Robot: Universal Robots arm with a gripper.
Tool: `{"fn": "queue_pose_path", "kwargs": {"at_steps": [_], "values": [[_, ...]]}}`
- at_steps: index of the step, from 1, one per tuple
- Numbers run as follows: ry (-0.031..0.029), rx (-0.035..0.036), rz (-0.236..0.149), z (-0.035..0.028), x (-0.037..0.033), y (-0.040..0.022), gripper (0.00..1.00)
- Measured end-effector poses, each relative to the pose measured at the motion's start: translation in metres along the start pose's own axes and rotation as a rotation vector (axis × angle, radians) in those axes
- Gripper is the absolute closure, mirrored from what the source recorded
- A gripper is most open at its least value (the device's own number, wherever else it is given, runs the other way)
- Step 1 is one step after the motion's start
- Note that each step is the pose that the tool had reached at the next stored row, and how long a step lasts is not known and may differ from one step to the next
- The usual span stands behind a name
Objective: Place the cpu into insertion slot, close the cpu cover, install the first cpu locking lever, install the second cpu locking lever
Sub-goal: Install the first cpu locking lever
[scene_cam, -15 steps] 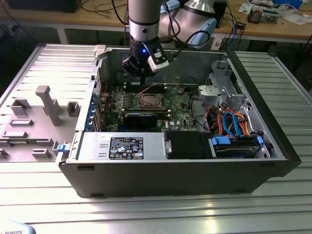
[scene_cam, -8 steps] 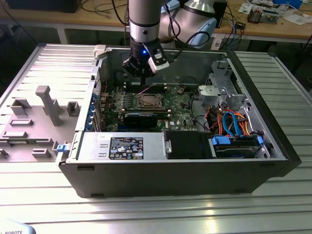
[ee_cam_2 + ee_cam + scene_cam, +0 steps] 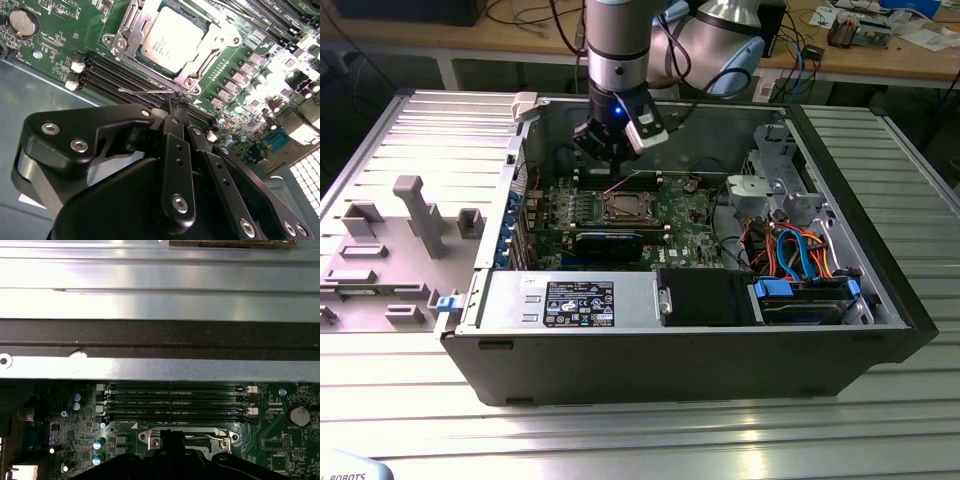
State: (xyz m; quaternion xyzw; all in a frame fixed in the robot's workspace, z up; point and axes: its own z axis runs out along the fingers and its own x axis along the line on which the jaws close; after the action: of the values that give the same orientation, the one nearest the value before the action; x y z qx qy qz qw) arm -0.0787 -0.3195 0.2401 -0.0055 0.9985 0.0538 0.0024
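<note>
Black fingertips of the gripper point(image 3: 177, 106) sit pinched together on a thin wire locking lever point(image 3: 145, 91), just beside the insertion slot point(image 3: 131, 21). The cpu point(image 3: 172, 34) lies flat in it, framed by the cpu cover point(image 3: 220, 40). Dark memory slots point(image 3: 115, 72) run alongside the lever. In the exterior view the gripper point(image 3: 610, 150) hides part of the green board point(image 3: 685, 215) inside the computer case point(image 3: 650, 360).

gripper point(image 3: 176, 107) body leaves the insertion slot point(image 3: 185, 436) in view
</note>
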Motion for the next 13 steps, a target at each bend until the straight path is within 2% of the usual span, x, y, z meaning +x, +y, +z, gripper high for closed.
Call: {"fn": "queue_pose_path", "kwargs": {"at_steps": [2,7,13], "values": [[0.0001,-0.0002,-0.002,0.0014,-0.0008,0.0,0.89],[0.0043,0.001,-0.039,0.0039,-0.0009,0.0002,0.89],[0.0043,0.0021,-0.04,0.0056,-0.0032,0.0025,0.89]]}}
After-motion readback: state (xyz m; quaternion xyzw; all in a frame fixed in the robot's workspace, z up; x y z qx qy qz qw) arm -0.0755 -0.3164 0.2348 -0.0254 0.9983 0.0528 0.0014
